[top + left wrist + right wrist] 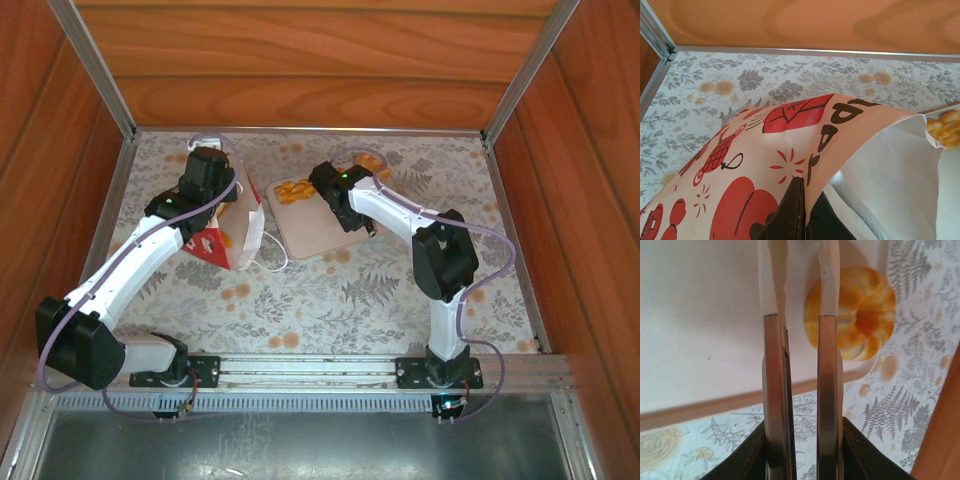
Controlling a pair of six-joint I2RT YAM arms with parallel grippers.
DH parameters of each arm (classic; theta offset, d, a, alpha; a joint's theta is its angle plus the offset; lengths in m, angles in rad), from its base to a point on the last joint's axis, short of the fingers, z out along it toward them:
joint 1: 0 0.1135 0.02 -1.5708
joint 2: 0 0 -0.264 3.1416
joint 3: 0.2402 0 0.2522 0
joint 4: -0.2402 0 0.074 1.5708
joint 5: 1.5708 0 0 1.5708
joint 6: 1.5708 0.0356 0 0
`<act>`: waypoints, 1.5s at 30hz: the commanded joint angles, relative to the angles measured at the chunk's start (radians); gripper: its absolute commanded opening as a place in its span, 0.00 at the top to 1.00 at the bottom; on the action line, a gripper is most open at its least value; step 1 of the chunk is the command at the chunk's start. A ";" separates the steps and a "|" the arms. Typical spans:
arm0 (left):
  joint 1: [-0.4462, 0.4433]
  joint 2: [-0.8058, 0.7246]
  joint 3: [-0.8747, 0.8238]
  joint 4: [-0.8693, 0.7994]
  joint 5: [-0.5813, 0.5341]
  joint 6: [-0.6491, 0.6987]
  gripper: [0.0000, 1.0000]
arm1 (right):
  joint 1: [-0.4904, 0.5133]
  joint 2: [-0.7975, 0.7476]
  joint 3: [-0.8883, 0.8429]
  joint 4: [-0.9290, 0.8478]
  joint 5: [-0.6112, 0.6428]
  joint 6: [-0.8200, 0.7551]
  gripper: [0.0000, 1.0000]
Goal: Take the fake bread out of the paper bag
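Paper bag (740, 165) rim is pinched by the left jaws. Right jaws are parted a little, empty, over the beige tray (700, 315), round bun (865, 315) laid just beside. Probably best lifted straight up so nothing gets nudged.

Red-patterned white paper bag (245, 225) stands beside glossy golden fake bread (295, 190).
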 commanded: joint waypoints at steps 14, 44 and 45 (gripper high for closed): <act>0.009 -0.043 -0.006 0.014 -0.003 -0.015 1.00 | 0.013 -0.105 -0.027 -0.125 -0.157 -0.023 0.60; 0.009 0.011 0.011 0.018 0.037 -0.008 1.00 | 0.107 -0.452 0.020 0.106 -1.122 0.192 0.66; 0.010 0.014 0.011 0.019 0.036 -0.010 1.00 | 0.119 -0.441 0.021 0.119 -1.133 0.198 0.66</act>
